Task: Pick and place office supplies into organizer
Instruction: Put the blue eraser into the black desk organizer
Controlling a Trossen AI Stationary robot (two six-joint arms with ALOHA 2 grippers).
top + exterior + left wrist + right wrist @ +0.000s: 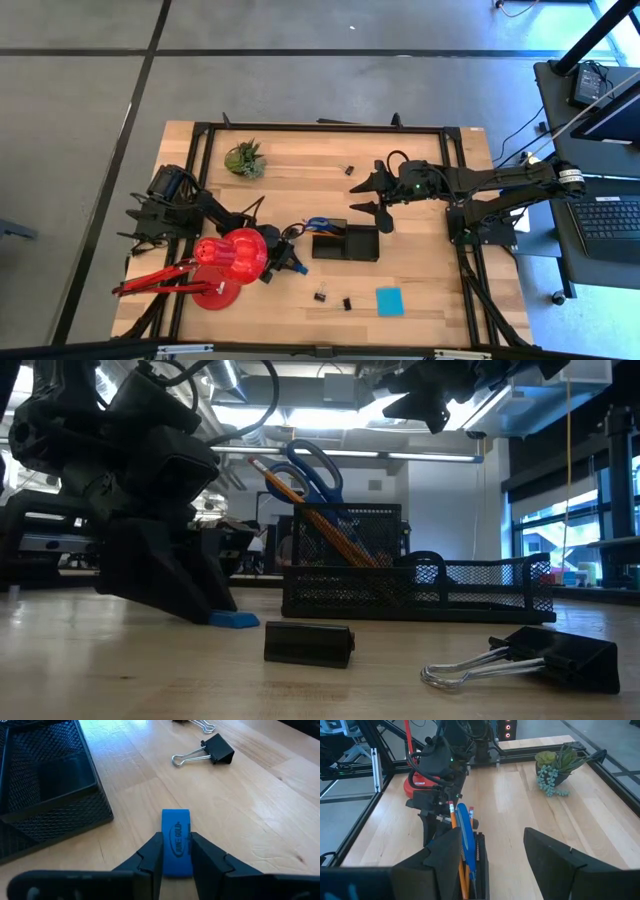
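Note:
A small blue eraser (176, 837) lies flat on the wooden table just left of the black mesh organizer (345, 243). My left gripper (176, 865) is low at the eraser, its two fingers closed against it. Blue-handled scissors (310, 465) and two orange pencils (300, 500) stand in the organizer's tall compartment. My right gripper (370, 197) hangs open, high above the table by the organizer's far side, with nothing between its fingers. My left gripper pinches the eraser's two long sides (165, 851) between its fingertips, at the end nearer the gripper. The fingers slant down from the table's left and lie along the eraser. The eraser rests flat on the table.
Two black binder clips (321, 296) (347, 302) and a cyan note pad (390, 301) lie near the front edge. Another clip (349, 169) lies farther back. A red desk lamp (225, 262) stands over my left arm. A green plant (245, 159) sits at the far left.

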